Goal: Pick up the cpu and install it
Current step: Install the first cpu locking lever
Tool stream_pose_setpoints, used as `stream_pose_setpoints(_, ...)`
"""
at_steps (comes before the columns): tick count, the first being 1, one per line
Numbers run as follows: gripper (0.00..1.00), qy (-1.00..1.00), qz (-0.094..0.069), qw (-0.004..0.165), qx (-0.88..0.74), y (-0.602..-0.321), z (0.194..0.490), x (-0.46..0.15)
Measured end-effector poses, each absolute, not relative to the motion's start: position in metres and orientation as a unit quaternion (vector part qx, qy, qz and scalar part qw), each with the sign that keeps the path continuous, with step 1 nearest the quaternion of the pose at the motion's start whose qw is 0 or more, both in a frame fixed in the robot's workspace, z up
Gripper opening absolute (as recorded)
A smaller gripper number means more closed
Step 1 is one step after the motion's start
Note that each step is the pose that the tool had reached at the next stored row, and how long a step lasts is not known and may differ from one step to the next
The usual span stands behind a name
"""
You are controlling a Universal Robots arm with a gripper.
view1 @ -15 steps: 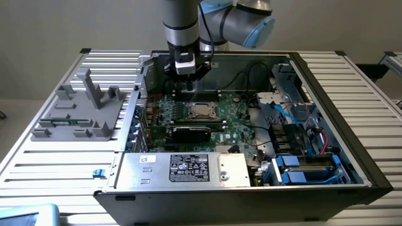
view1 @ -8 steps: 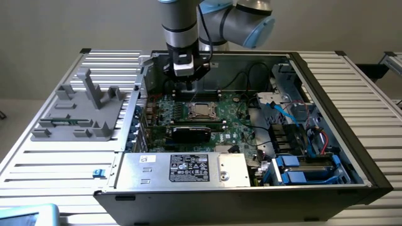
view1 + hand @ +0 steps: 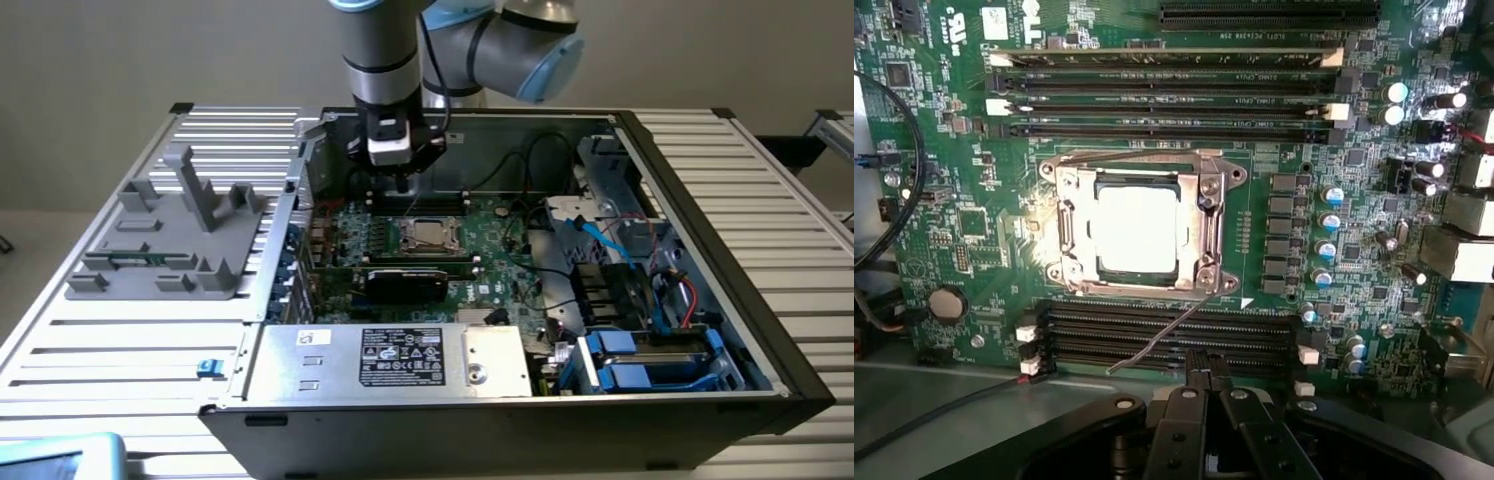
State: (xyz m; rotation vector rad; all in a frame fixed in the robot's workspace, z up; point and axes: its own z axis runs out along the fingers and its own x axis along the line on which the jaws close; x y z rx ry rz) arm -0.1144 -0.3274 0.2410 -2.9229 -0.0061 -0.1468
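Jaws closed, fingertips pressed together with nothing between them, hang over the memory slots (image 3: pixel 1164 335) just beside the socket. We see a slatted worktop (image 3: pixel 134 340) carrying an open computer case (image 3: pixel 467 440), with its green motherboard (image 3: pixel 974 230) face up. Near the board's middle sits the socket's metal frame (image 3: pixel 1064 190). Inside it lies the cpu (image 3: pixel 1137 228), flat, its pale shiny top bright under the light. A thin wire lever (image 3: pixel 1154 345) slants loose from the frame toward the jaws. We judge the chip already seated and the locking unfinished. Any next move calls for a slow, precise approach around that lever.
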Motion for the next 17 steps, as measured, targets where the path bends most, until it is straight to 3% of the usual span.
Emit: stream_pose_setpoints(17, 0.11, 0.064, -0.06, 0.105, -0.991, -0.327, 0.22, -0.116)
